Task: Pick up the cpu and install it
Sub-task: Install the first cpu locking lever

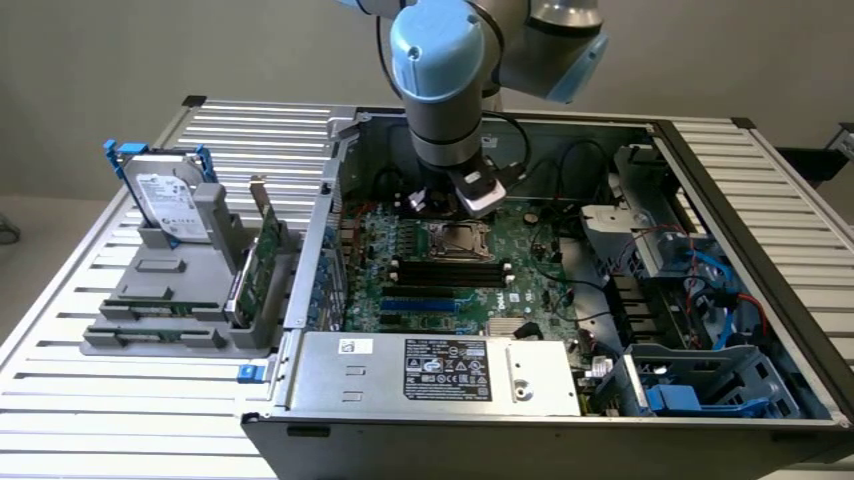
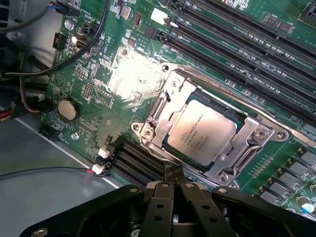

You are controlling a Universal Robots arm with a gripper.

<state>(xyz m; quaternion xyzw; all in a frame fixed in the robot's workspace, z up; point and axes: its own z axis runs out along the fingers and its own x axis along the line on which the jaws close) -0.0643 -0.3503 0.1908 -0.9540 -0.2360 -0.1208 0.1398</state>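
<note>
The gripper [image 2: 174, 178] is shut tight, fingertips pressed together with nothing held between them, and it's parked just over one edge of the socket [image 2: 159, 111]. In the exterior view it's seen hanging right above the socket too.

The cpu [image 2: 200, 132] is seated inside the socket, silver top up and flat as far as can be told, with the metal frame wrapped around it. So the chip looks placed already, and the step in hand is probably the seating and finishing bit.

To get that right, any touch should be kept light and straight down, since a sideways shove could skate the chip across the pins underneath. The chip's corners are best left alone, and level seating should be checked on all four sides.

Further out from the socket, the RAM slots [image 2: 237, 44] are lined up on two opposite sides and a coin cell [image 2: 67, 109] is found off a third side. Loose black cables [image 2: 59, 54] are draped beyond that, so room should be given there.
</note>
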